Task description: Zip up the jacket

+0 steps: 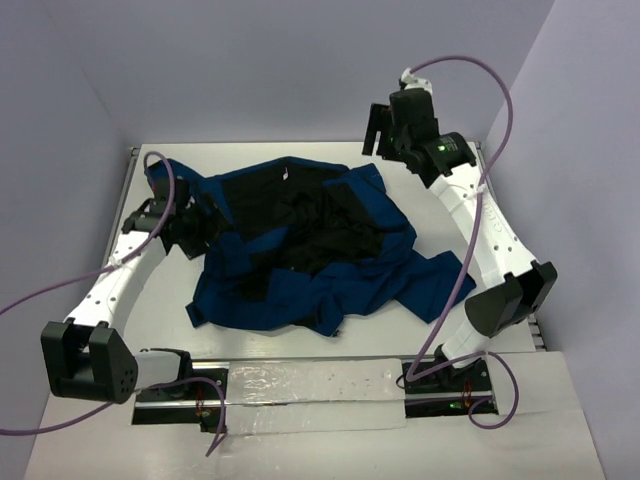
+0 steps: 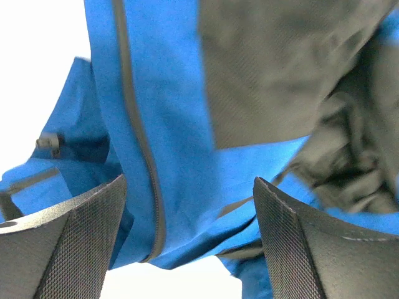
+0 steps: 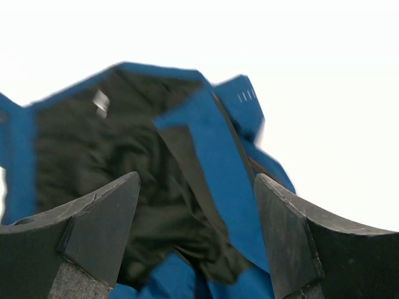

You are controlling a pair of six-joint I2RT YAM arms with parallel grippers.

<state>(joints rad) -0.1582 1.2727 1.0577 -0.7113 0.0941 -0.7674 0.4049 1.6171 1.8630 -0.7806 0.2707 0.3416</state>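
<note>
The jacket (image 1: 300, 250) lies crumpled and spread open in the middle of the white table, navy blue outside with its black lining (image 1: 310, 225) facing up. My left gripper (image 1: 205, 226) is moving above the jacket's left edge. In the left wrist view its jaws (image 2: 190, 187) stand wide open, with blue fabric and a dark zipper strip (image 2: 140, 156) lying between them, not pinched. My right gripper (image 1: 377, 130) hangs raised above the jacket's far right corner. In the right wrist view it (image 3: 196, 180) is open and empty, and the jacket (image 3: 212, 162) shows below it.
The white table (image 1: 160, 330) is bounded by purple walls at the back and on both sides. A clear plastic strip (image 1: 310, 385) lies along the near edge between the arm bases. Purple cables (image 1: 500, 90) loop from both arms.
</note>
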